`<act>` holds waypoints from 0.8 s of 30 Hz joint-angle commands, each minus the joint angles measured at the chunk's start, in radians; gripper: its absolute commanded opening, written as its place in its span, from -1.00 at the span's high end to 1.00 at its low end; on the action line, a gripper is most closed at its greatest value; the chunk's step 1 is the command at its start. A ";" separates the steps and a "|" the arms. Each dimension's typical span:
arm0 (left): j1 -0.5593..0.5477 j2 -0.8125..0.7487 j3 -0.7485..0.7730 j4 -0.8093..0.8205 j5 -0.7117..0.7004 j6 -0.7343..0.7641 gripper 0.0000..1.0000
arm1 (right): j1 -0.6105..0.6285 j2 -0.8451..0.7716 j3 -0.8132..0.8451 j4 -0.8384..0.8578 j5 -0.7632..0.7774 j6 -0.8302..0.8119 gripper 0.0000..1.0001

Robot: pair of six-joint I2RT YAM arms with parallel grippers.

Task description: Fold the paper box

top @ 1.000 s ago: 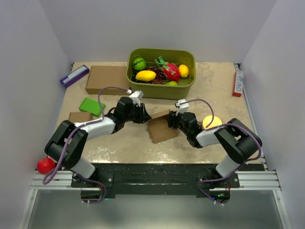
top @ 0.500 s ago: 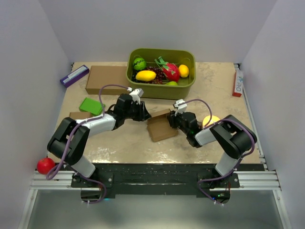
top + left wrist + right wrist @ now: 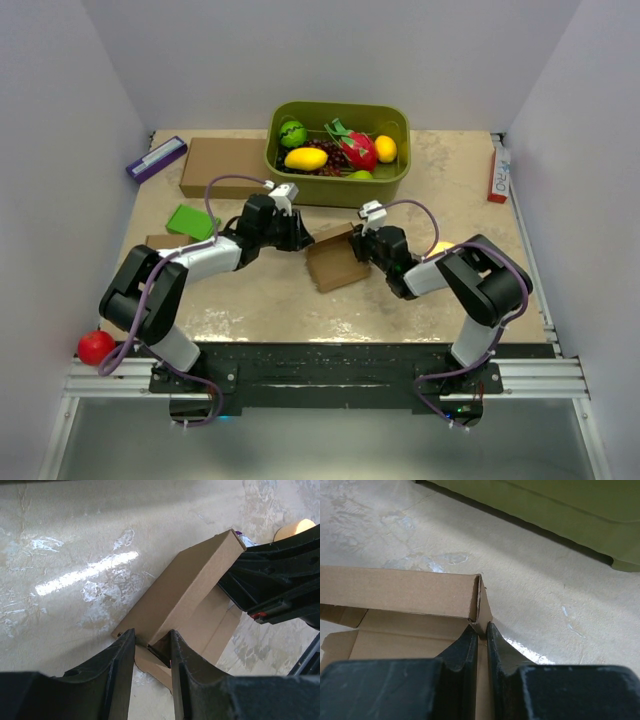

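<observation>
**Paper box: one long wall up, rest flat, both grippers on it**

Right gripper (image 3: 481, 632): fingers pressed nearly together, pinching thin cardboard at the end corner of the raised wall. Looks like a real grip, with the card edge sitting in the slit between the pads.

Left gripper (image 3: 152, 642): fingers part-spread, straddling the opposite end of the same wall, with cardboard filling the gap and both pads apparently in contact. I read it as a hold on the wall end, though contact on the inner pad is partly shadowed.

The paper box (image 3: 338, 262) sits mid-table between the two arms, just in front of the green bin (image 3: 338, 150), at a slant to the table (image 3: 270, 300) edge.

Done, as far as I can see:
- One long side is folded up and doubled over into a hollow wall.
- The base panel is flat on the table.

Left, my read:
- The end flaps lie flat beside the base.
- No opposite wall or end walls are standing.
- Tabs aren't locked anywhere I can see.

Call it early-to-mid. With the wall pinned at both ends, the end flaps look like the next candidates.

Risk: the card is thin and could crease off-line under a twisted pinch.
</observation>
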 commanded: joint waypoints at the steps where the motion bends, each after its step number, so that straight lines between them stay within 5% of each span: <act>1: -0.008 0.014 0.020 -0.018 0.025 0.028 0.34 | 0.010 -0.018 0.049 -0.024 -0.027 0.033 1.00; 13: -0.008 -0.025 -0.014 0.045 0.025 -0.015 0.37 | 0.078 -0.002 0.138 -0.373 0.373 0.202 1.00; 24: -0.008 -0.035 -0.040 0.081 0.033 -0.038 0.38 | 0.102 0.027 0.180 -0.501 0.527 0.417 1.00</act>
